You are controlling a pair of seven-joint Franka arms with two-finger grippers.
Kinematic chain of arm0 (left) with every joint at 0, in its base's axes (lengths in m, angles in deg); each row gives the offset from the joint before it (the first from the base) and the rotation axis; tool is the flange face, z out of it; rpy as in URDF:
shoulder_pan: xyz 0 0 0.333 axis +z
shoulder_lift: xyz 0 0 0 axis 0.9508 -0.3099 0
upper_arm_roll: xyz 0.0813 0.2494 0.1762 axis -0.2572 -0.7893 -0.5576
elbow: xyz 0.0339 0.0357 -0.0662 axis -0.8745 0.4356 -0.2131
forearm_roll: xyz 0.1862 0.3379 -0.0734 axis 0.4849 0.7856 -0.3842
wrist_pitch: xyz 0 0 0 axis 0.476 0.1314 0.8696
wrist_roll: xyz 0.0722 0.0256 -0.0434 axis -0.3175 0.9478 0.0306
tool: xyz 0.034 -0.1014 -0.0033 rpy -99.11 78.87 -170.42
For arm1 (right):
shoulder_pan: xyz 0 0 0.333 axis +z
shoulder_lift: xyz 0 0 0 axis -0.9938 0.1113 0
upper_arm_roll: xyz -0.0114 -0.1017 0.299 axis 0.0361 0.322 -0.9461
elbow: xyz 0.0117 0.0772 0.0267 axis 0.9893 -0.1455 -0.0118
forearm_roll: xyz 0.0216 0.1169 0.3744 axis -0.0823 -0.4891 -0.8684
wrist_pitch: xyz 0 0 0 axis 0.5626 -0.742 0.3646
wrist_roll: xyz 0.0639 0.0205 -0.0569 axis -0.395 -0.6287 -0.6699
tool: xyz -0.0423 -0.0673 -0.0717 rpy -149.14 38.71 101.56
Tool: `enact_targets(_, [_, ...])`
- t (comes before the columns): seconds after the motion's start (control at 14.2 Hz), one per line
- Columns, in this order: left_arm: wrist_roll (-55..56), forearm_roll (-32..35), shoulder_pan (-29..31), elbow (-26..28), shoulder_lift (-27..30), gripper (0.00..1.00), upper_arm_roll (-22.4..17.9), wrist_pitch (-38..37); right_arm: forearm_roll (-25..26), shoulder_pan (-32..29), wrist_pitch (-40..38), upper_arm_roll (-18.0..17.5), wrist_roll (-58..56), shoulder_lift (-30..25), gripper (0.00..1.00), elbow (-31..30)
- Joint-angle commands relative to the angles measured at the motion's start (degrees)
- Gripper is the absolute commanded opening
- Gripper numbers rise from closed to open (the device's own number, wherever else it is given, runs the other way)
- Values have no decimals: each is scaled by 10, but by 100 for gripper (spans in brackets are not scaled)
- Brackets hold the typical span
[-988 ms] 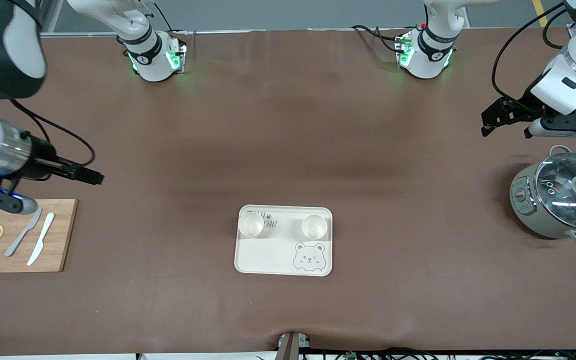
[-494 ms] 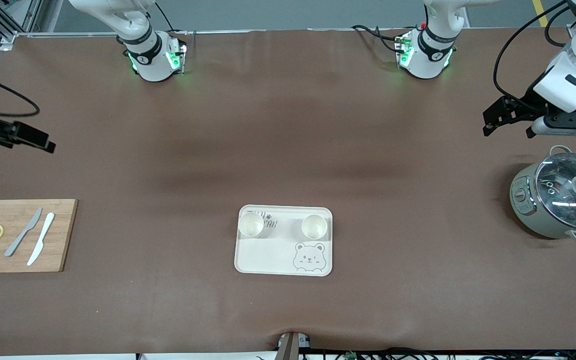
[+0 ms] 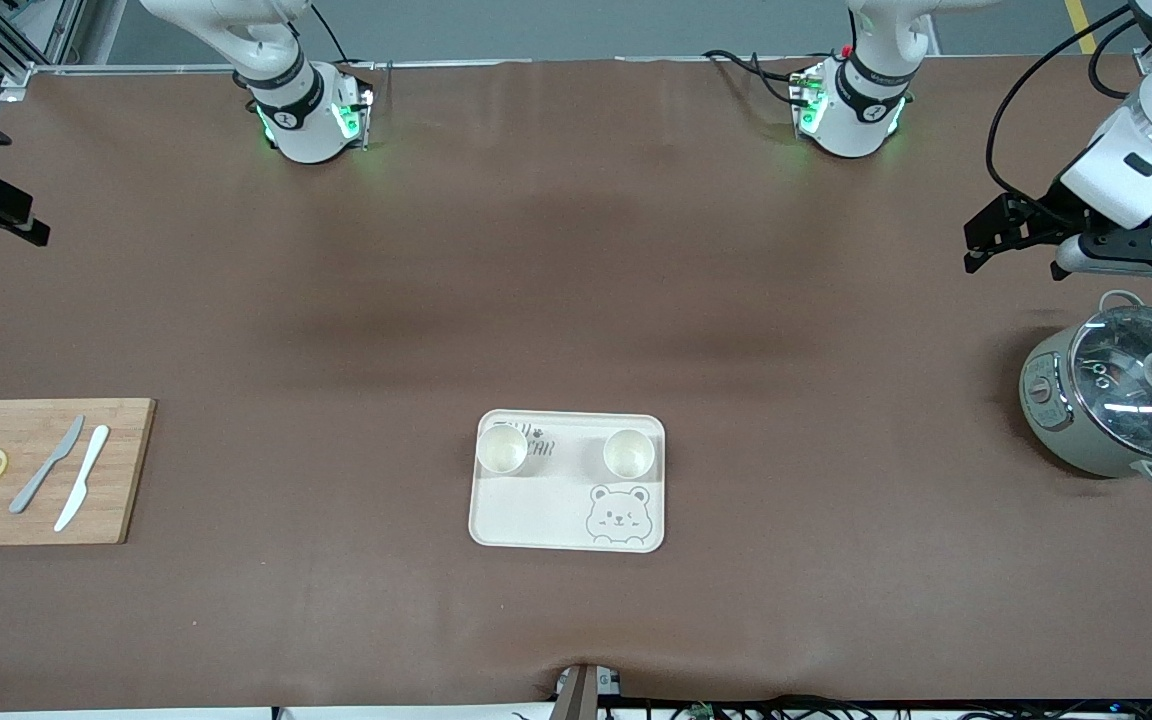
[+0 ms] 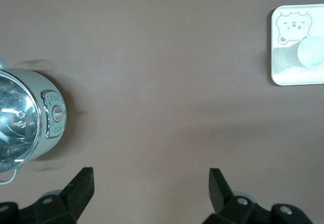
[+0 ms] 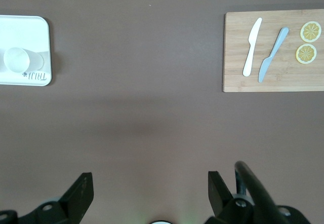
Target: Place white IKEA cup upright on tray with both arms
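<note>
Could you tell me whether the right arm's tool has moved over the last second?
Yes. The right tool has withdrawn from above the cutting board toward the table's edge, away from the front camera.

Both tools (image 4: 150,188) (image 5: 150,191) high, jaws apart.

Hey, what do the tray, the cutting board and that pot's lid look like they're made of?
The tray looks like matte cream plastic or melamine: smooth, rounded corners, printed bear. The cutting board looks like bamboo or light wood, with visible grain strips in the right wrist view. The pot's lid seems to be clear glass with a metal rim, since it shows bright reflections; its body looks like pale green enamel or plastic.
</note>
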Motion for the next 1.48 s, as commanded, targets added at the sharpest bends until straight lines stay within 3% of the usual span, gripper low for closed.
enact_targets(0.0, [-8,-9,2,-10,-1,100,-1,-9,11,-11,20,-16,-8,-40,100,-59])
enact_targets(0.71, [-5,-9,2,-11,-2,100,-1,-9,13,-3,17,-15,-9,-36,100,-53])
enact_targets(0.92, [-5,-9,2,-10,-2,100,-1,-9,51,4,16,-18,-7,-37,100,-53])
enact_targets(1.41, [-7,-6,1,-12,-3,100,-1,-12,46,3,16,-16,-8,-36,100,-53])
